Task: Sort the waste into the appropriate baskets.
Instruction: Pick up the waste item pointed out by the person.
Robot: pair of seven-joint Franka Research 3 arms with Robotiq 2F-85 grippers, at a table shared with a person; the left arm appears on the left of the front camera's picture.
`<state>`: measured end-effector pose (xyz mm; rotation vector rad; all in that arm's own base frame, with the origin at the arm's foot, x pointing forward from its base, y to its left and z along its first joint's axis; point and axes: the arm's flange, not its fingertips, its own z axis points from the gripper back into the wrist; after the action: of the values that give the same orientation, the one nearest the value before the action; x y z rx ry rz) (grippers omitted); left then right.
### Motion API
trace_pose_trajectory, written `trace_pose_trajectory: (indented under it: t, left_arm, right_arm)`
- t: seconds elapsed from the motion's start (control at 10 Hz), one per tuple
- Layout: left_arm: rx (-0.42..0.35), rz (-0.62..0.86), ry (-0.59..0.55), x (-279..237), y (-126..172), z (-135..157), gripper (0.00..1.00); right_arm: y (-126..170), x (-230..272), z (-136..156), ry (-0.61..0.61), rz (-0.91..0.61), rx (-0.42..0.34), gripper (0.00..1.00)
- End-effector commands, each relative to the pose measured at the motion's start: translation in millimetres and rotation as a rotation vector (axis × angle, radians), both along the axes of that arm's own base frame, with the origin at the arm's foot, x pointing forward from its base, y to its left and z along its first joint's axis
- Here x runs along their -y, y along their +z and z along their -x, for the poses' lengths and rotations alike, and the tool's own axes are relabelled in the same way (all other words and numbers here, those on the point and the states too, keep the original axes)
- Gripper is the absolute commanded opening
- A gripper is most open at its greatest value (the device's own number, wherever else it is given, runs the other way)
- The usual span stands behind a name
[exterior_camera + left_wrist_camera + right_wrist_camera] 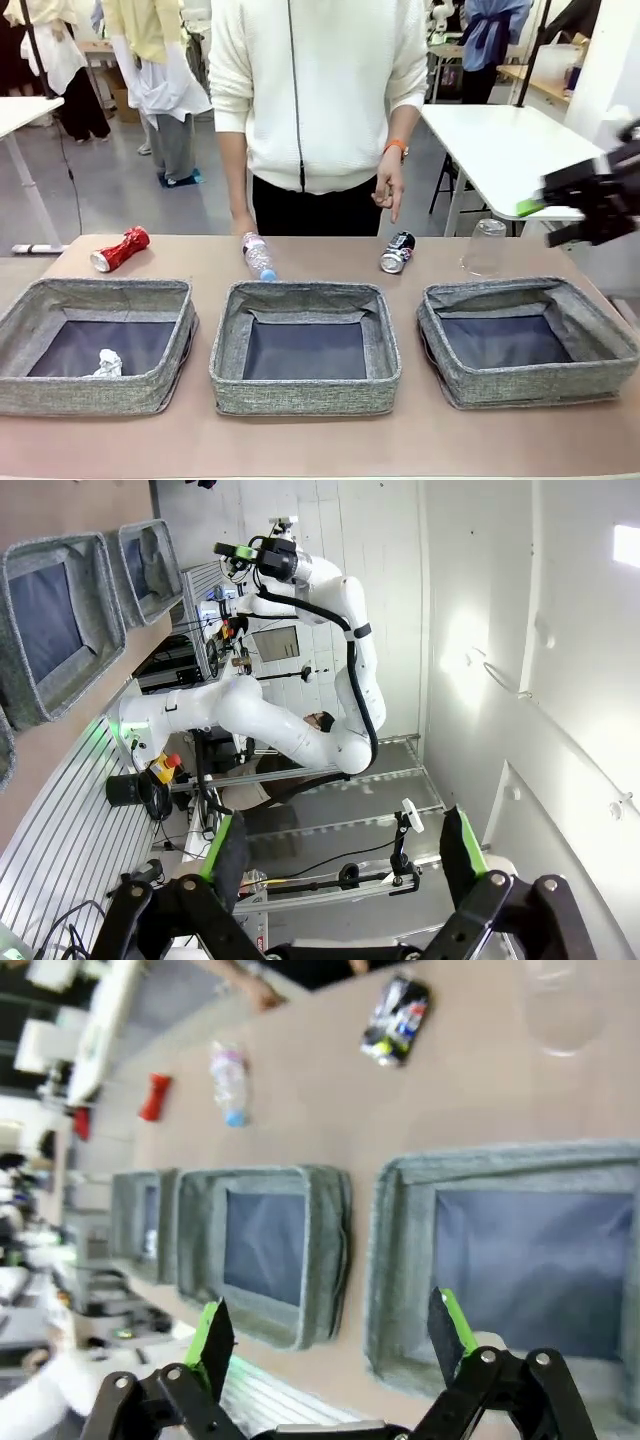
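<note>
Right claw hangs spread wide and empty high over the right side of the table. Left claw gapes too, aimed off into the room. A paper ball sits in the left basket. Beyond, toward the tabletop's far edge, the printed can lies on its side, long axis running near-to-far, silver end facing the baskets. My call: reach over, set the fingers across that axis, and pinch mid-body, clear of the cup nearby.
</note>
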<state>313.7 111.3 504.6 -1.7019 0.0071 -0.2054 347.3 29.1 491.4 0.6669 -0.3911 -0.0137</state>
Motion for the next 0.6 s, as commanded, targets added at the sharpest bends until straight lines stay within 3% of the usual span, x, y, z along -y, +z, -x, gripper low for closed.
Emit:
trace_pose_trajectory:
  t: [0.0, 0.1, 0.2, 0.5]
  left_arm:
    - [0.004, 0.001, 0.005, -0.7, 3.2, 1.7, 1.0]
    - [0.004, 0.001, 0.005, -0.7, 3.2, 1.7, 1.0]
    - [0.004, 0.001, 0.005, -0.7, 3.2, 1.7, 1.0]
    - [0.004, 0.001, 0.005, -0.7, 3.2, 1.7, 1.0]
  right_arm:
    - [-40.0, -71.6, -21.9, 0.002, 0.08, -0.047, 1.0]
    - [-51.3, -91.0, -20.3, -0.001, 0.123, 0.003, 1.0]
    - [-17.2, -54.3, -7.2, 0.028, 0.058, -0.02, 1.0]
    - [-17.2, -54.3, -7.2, 0.028, 0.058, -0.02, 1.0]
